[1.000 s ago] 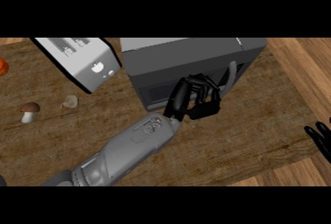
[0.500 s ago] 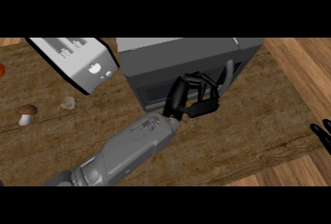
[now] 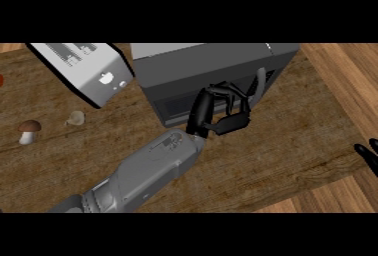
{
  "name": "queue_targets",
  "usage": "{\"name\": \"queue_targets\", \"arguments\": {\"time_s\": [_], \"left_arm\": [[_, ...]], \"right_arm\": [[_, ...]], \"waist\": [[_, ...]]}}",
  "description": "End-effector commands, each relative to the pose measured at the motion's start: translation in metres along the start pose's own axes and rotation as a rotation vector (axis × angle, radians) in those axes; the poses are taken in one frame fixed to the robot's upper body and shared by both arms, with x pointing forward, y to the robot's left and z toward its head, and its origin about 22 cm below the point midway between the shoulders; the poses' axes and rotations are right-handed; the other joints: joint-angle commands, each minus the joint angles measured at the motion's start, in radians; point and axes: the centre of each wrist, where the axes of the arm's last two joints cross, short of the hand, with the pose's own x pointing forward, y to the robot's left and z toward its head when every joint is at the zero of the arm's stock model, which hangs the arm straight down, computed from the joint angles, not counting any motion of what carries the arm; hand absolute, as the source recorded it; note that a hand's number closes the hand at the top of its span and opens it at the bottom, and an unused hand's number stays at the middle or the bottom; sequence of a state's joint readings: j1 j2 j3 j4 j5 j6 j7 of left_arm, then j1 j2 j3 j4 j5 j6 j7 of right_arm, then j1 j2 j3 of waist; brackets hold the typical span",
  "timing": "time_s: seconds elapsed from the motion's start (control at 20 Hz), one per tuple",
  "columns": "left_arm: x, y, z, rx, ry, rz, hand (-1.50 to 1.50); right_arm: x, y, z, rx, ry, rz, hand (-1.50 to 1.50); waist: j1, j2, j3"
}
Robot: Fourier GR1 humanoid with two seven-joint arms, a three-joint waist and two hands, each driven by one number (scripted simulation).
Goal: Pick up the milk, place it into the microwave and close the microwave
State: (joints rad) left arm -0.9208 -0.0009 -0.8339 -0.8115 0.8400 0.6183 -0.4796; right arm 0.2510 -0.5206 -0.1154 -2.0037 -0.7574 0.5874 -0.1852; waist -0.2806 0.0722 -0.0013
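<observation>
left hand nearer microwave front (fingers curled) | mushroom shifted left — slightly

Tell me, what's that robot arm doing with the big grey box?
The robot's left hand is at the front of the dark grey microwave on the wooden counter, its fingers curled by the door's handle; whether they grip it can't be told. The right hand only peeks in at the right edge. A tilted grey-and-white carton lies to the left, with a small brown-capped mushroom and a pale little lump below it.
</observation>
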Motion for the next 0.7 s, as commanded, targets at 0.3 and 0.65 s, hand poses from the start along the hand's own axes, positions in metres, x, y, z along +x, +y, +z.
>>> {"name": "queue_targets", "arguments": {"time_s": [0.3, 0.65], "left_arm": [[-0.002, 0.018, -0.02, 0.126, -0.017, -0.023, 1.5], [-0.005, 0.02, -0.019, 0.141, -0.025, -0.023, 1.5]], "right_arm": [[0.006, 0.004, -0.005, 0.062, 0.0, -0.023, -1.5], [0.013, 0.004, -0.007, 0.085, 0.002, -0.02, -1.5]], "waist": [[-0.014, 0.021, -0.002], [-0.021, 0.023, -0.001]]}}
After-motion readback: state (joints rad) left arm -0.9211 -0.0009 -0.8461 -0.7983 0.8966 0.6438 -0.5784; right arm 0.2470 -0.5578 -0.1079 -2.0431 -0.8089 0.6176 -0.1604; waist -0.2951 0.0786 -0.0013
